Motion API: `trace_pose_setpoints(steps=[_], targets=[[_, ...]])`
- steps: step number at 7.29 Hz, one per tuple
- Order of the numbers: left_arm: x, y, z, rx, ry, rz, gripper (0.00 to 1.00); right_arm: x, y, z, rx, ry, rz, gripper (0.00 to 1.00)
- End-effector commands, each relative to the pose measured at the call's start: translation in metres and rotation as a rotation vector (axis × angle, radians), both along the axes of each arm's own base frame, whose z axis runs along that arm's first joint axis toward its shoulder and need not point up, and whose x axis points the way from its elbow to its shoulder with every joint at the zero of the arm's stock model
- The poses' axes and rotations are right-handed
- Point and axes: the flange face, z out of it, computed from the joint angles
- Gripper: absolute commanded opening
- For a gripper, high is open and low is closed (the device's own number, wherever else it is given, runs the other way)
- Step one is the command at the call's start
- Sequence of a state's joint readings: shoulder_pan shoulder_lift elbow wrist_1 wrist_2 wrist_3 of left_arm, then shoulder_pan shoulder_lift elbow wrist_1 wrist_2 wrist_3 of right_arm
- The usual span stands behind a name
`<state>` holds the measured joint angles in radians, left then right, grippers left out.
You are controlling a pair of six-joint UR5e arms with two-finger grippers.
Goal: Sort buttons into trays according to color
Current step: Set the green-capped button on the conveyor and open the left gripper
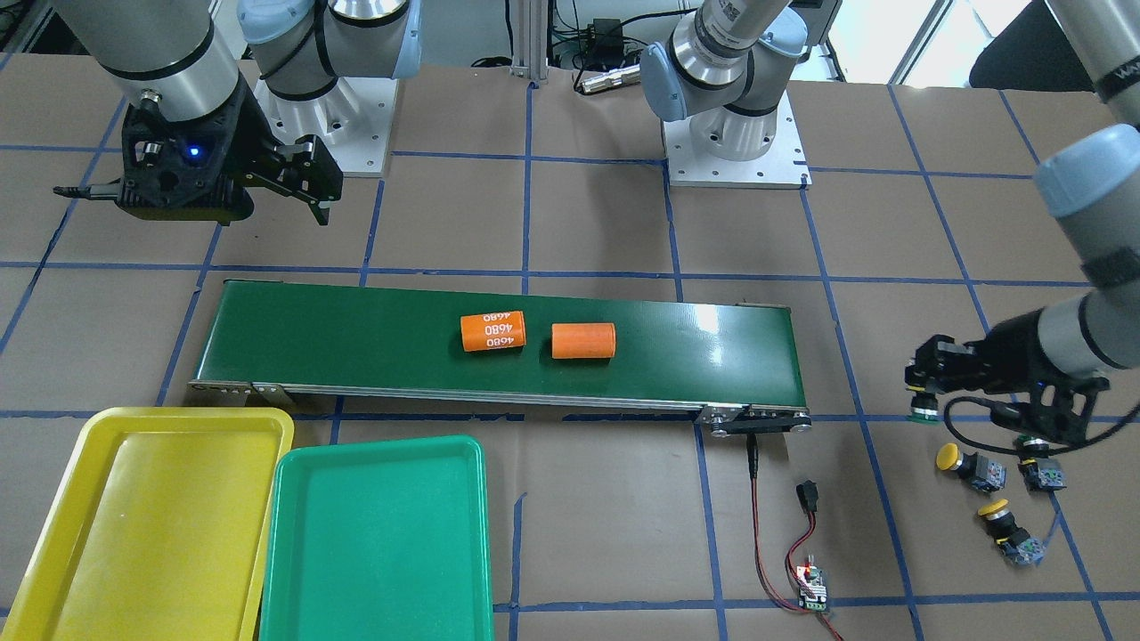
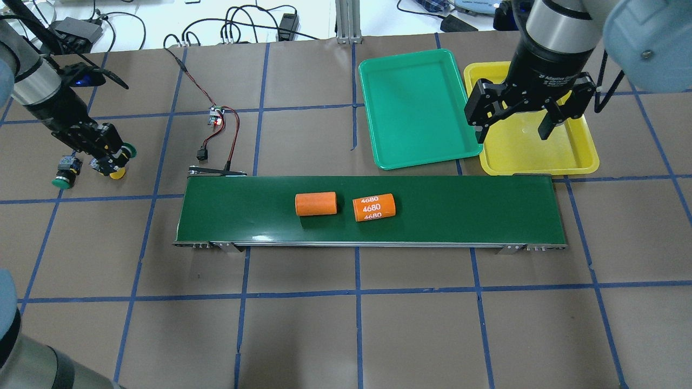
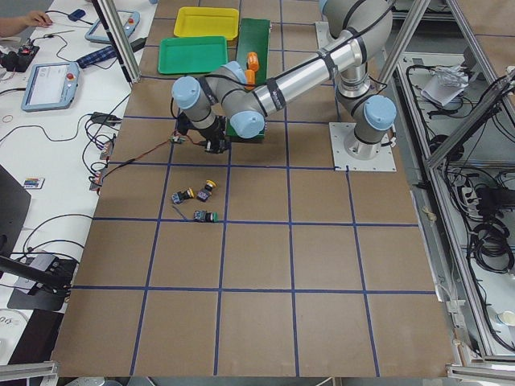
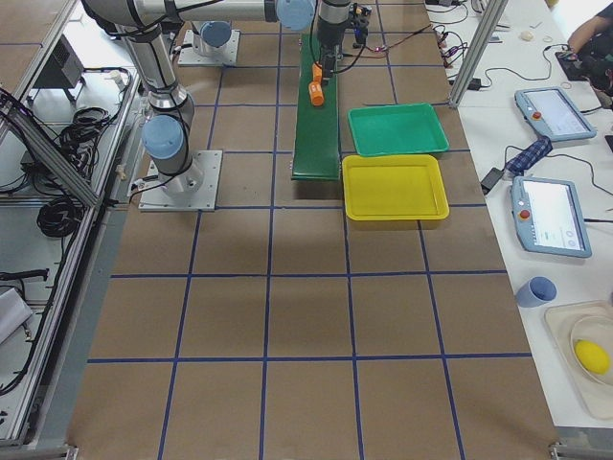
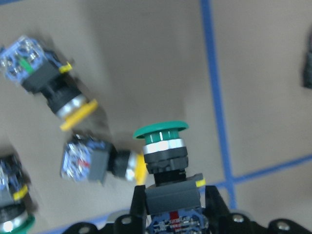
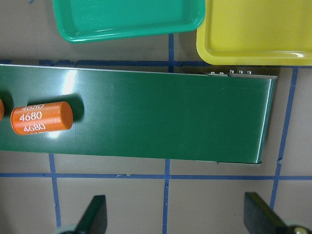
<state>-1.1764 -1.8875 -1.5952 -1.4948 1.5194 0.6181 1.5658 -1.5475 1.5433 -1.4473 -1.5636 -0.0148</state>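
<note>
My left gripper [image 5: 170, 197] is shut on the contact block of a green button [image 5: 163, 139], its cap pointing away from the wrist, low over the table beyond the belt's end [image 1: 922, 392]. Two yellow buttons [image 1: 964, 463] [image 1: 1002, 525] and a second green button [image 1: 1040, 469] lie on the table beside it. My right gripper [image 2: 521, 121] is open and empty, above the belt. The green tray [image 2: 416, 108] lies beside the yellow one; both trays hold nothing.
A long dark-green conveyor belt [image 2: 459, 210] crosses the middle with two orange cylinders on it, one plain [image 2: 316, 204], one marked "4680" [image 2: 374, 207]. A small circuit board with red and black wires [image 2: 216, 116] lies between the belt's end and the buttons.
</note>
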Motion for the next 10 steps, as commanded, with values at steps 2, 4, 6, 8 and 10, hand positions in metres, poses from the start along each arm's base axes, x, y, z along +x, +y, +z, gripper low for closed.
trace_pose_setpoints(steps=[2,4,6,8,10], targets=[[-0.164,0.072,-0.008,-0.022,-0.062,0.048,0.0,-0.006,0.001,0.0,0.016,-0.001,-0.019,1.0],[-0.197,0.084,-0.043,-0.114,-0.081,0.106,0.0,-0.006,0.001,0.0,0.013,0.0,-0.016,1.0],[-0.209,0.078,-0.051,-0.13,-0.083,0.083,0.45,-0.005,0.002,0.0,0.013,0.0,-0.014,1.0],[-0.221,0.078,-0.036,-0.149,0.001,0.139,1.0,-0.006,0.001,0.0,0.011,0.0,-0.016,1.0],[-0.104,0.041,-0.001,-0.068,-0.004,0.324,1.0,-0.005,0.002,0.0,0.013,0.001,-0.014,1.0]])
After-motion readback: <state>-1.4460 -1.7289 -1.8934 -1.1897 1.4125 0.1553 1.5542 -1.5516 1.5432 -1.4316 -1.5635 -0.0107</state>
